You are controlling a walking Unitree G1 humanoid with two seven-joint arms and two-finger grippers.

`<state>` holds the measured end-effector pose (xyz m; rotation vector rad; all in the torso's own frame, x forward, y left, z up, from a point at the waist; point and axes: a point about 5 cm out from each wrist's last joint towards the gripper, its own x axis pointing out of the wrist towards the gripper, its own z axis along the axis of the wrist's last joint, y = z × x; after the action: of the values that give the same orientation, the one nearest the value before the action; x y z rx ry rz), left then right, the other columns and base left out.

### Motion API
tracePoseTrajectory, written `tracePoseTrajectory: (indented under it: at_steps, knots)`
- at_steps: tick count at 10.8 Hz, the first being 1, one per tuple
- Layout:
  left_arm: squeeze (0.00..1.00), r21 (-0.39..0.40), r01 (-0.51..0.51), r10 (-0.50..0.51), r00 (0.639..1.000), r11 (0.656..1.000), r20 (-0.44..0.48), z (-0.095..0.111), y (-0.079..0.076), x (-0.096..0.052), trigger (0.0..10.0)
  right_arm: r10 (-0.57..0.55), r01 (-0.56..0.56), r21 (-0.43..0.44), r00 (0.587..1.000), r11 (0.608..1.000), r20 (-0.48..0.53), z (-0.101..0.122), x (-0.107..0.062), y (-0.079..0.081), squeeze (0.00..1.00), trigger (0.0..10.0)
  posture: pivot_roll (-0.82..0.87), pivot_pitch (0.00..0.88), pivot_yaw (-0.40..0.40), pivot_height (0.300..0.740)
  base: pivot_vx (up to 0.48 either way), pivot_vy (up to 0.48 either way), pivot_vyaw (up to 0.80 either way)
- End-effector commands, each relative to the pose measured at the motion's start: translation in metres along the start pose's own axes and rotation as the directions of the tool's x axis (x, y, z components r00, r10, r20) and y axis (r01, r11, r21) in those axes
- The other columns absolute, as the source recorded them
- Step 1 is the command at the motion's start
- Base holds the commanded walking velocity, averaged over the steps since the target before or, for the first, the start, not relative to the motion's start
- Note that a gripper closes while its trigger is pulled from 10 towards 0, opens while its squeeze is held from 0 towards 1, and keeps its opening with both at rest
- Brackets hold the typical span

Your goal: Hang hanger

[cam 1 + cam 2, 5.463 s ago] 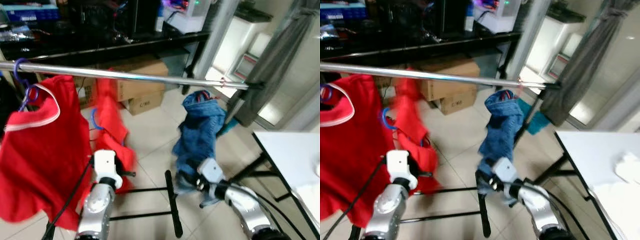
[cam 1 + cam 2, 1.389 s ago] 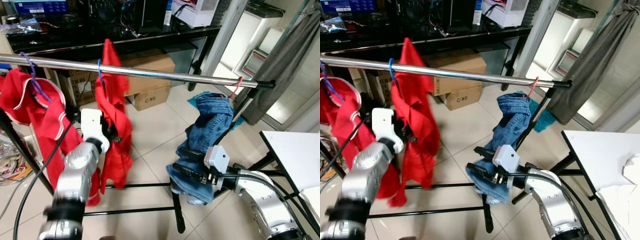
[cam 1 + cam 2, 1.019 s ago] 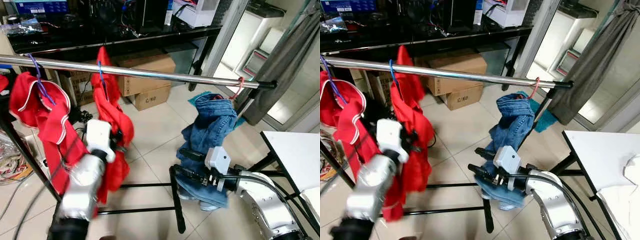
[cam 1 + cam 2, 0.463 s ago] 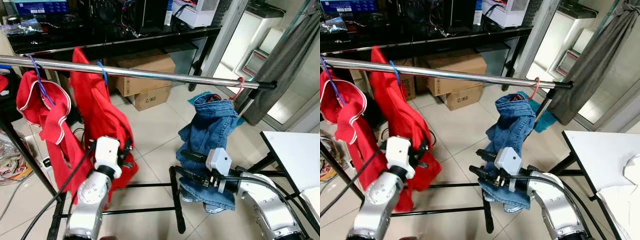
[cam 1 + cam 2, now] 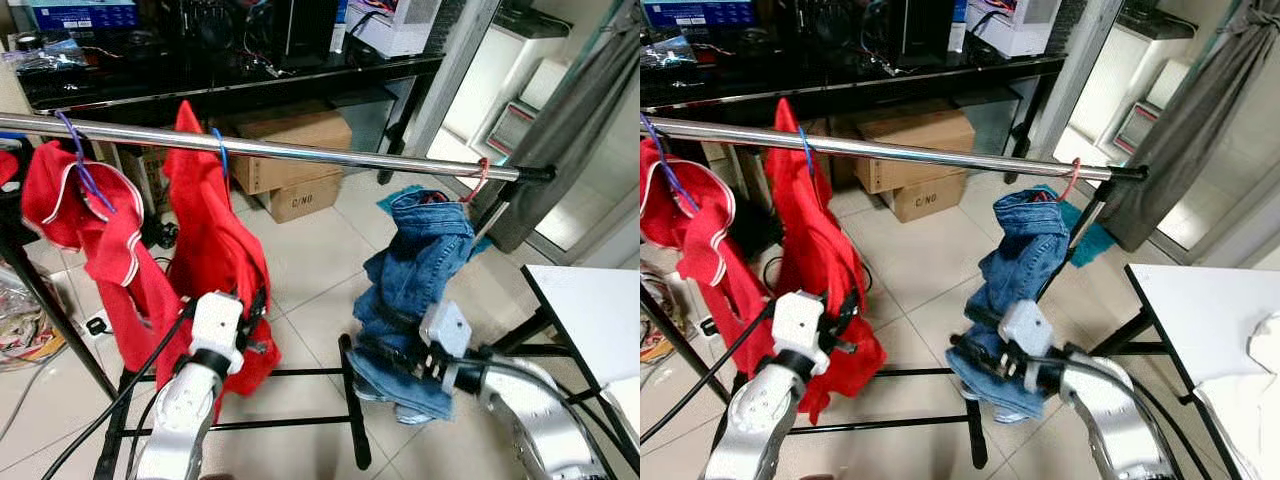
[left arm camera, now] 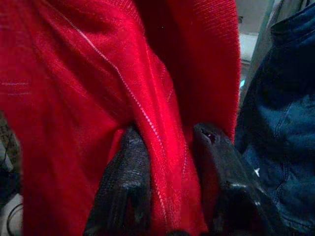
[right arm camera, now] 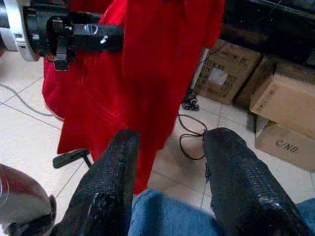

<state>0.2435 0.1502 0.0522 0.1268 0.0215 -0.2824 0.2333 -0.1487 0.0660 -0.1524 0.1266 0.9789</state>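
Tiled floor (image 5: 300, 260) lies under a steel rail (image 5: 330, 156); left gripper (image 6: 170, 147) is open around the red garment (image 5: 205, 260) at 8 o'clock, right gripper (image 7: 170, 172) spread by the jeans (image 5: 420, 260)

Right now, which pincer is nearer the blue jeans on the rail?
The right pincer: its fingers straddle the jeans' lower folds. The left pincer is off to the side, open around the red garment.
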Motion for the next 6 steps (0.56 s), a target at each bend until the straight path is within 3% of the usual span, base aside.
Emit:
tracePoseTrajectory:
  at_steps: [1,2,3,4,5,6]
  knots:
    - [0.00,-0.043,-0.015,0.010,0.994,0.999,-0.109,-0.022,-0.007,-0.012,10.0,-0.027,0.027,-0.003,1.000,1.000,-0.001,-0.001,-0.006,-0.003,0.00,10.0,0.19,0.000,-0.157,0.740,0.000,0.000,0.00]
    - [0.00,-0.100,-0.039,0.030,0.995,0.994,-0.090,-0.021,-0.006,-0.015,10.0,-0.026,0.026,-0.001,1.000,1.000,-0.003,-0.001,-0.006,-0.003,0.00,10.0,0.19,0.000,-0.158,0.740,0.000,0.000,0.00]
    - [1.00,-0.131,-0.032,0.024,0.998,0.991,-0.058,-0.017,-0.007,-0.017,10.0,-0.025,0.025,-0.002,1.000,1.000,-0.004,-0.001,-0.006,-0.003,0.00,10.0,0.19,0.000,-0.158,0.740,0.000,0.000,0.00]
    - [1.00,-0.145,-0.050,0.044,0.998,0.988,-0.045,-0.015,-0.007,-0.017,10.0,-0.023,0.023,-0.002,1.000,1.000,-0.004,-0.001,-0.007,-0.003,0.00,10.0,0.19,0.000,-0.156,0.740,0.000,0.000,0.00]
    - [1.00,-0.154,-0.129,0.121,0.991,0.980,-0.059,-0.017,-0.003,-0.021,10.0,-0.023,0.023,-0.001,1.000,1.000,-0.007,-0.002,-0.008,-0.003,0.00,10.0,0.19,0.000,-0.154,0.740,0.000,0.000,0.00]
    - [0.80,-0.154,-0.170,0.157,0.983,0.973,-0.094,-0.022,0.001,-0.026,10.0,-0.023,0.023,0.001,1.000,1.000,-0.008,-0.003,-0.008,-0.002,0.00,10.0,0.20,0.000,-0.152,0.740,0.000,0.000,0.00]
